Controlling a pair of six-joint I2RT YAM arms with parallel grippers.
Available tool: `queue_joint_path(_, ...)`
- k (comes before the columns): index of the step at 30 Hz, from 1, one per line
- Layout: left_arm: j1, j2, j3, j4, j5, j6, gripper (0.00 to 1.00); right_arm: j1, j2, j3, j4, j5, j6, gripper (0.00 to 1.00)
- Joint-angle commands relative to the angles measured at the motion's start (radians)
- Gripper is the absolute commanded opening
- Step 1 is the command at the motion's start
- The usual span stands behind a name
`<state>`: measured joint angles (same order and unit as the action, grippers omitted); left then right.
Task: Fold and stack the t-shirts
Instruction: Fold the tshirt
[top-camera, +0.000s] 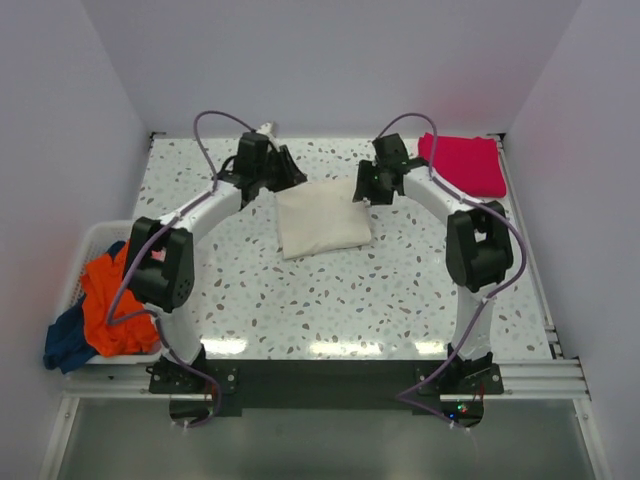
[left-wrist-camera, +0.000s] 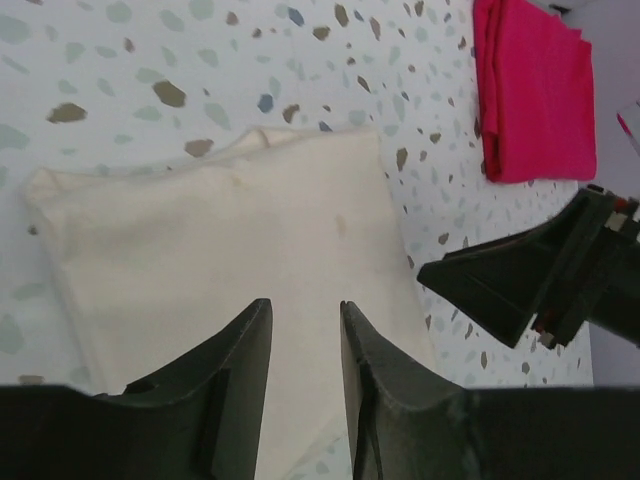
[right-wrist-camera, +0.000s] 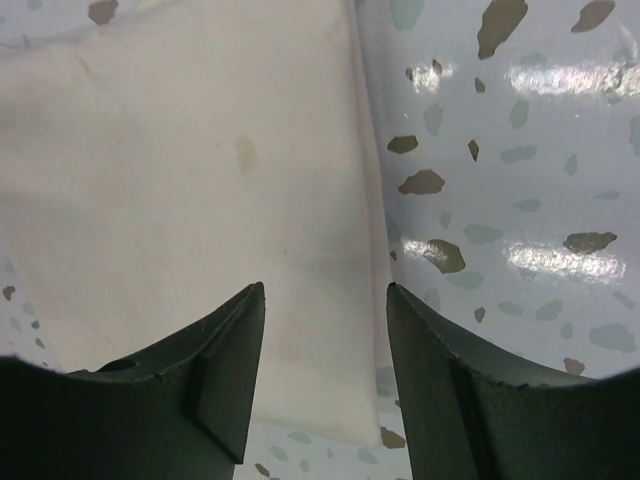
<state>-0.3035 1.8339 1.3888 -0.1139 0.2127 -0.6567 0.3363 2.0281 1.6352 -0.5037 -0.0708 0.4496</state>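
A cream t-shirt (top-camera: 320, 218) lies folded flat in the middle of the table. It also shows in the left wrist view (left-wrist-camera: 220, 230) and the right wrist view (right-wrist-camera: 190, 180). A magenta-red t-shirt (top-camera: 463, 163) lies folded at the back right, and shows in the left wrist view (left-wrist-camera: 535, 90). My left gripper (top-camera: 290, 172) hovers over the cream shirt's far left corner, open and empty (left-wrist-camera: 305, 310). My right gripper (top-camera: 368, 186) hovers over its far right corner, open and empty (right-wrist-camera: 325, 290). An orange t-shirt (top-camera: 112, 300) and a dark blue one (top-camera: 66, 342) lie crumpled in the basket.
A white slatted basket (top-camera: 95, 238) sits off the table's left edge. White walls close in the back and both sides. The right gripper's fingers (left-wrist-camera: 510, 285) show in the left wrist view, close beside the cream shirt's edge.
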Motion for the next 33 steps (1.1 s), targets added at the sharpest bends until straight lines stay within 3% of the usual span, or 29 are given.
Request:
queue_joint_path(1, -0.094, -0.007, -0.034, 0.000, 0.005, 0.037, 0.37, 0.001, -0.017, -0.040, 0.030, 0.037, -0.040, 0.55)
queue_joint_path(6, -0.210, 0.060, -0.051, 0.013, -0.018, 0.042, 0.31, 0.030, -0.045, -0.113, 0.024, 0.068, -0.049, 0.41)
queue_joint_path(17, -0.286, 0.197, -0.114, 0.043, -0.036, 0.042, 0.27, 0.058, -0.097, -0.330, 0.044, 0.112, 0.011, 0.37)
queue_joint_path(25, -0.296, 0.183, -0.111, -0.012, -0.073, 0.061, 0.28, 0.043, -0.233, -0.403, 0.091, 0.072, 0.046, 0.38)
queue_joint_path(33, -0.296, 0.153, -0.065, -0.046, -0.035, 0.104, 0.31, -0.063, -0.180, -0.348, 0.200, -0.165, 0.095, 0.44)
